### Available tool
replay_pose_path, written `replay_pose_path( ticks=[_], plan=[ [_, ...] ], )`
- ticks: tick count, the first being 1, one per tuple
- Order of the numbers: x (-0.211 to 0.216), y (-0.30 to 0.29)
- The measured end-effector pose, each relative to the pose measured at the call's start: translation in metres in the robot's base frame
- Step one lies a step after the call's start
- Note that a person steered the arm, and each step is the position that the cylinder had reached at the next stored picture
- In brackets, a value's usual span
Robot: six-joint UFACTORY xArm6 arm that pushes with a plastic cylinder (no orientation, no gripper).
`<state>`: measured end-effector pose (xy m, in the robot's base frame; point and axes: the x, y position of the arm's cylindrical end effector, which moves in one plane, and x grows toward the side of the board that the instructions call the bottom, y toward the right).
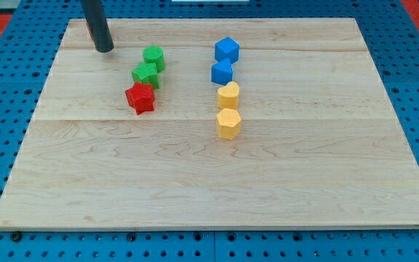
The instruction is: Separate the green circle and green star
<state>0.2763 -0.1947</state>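
Now | rod's tip [104, 49] near table [304, 182] far-left corner, no fingers | green circle [153, 57] touching green star [145, 74] just in front of it | red star [140, 97] beside.

Two green blocks [153, 57] [145, 74], two red blocks [140, 97], two blue blocks [227, 49] [222, 71], two yellow blocks [228, 95] [228, 124].

Green pair crowding together at the table's [86, 182] upper left

The green circle [153, 57] and green star [145, 74] are touching, the red star [140, 97] pressing in below; my tip [104, 49] is standing left of the circle (a narrow gap), while the blue and yellow blocks are lining the right.
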Motion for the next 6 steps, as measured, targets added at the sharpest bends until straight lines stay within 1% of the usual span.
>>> replay_pose_path(
  ticks=[1, 3, 5, 6],
  plan=[
    [0.004, 0.001],
    [-0.019, 0.006],
    [0.077, 0.053],
    [0.044, 0.099]
  ],
)
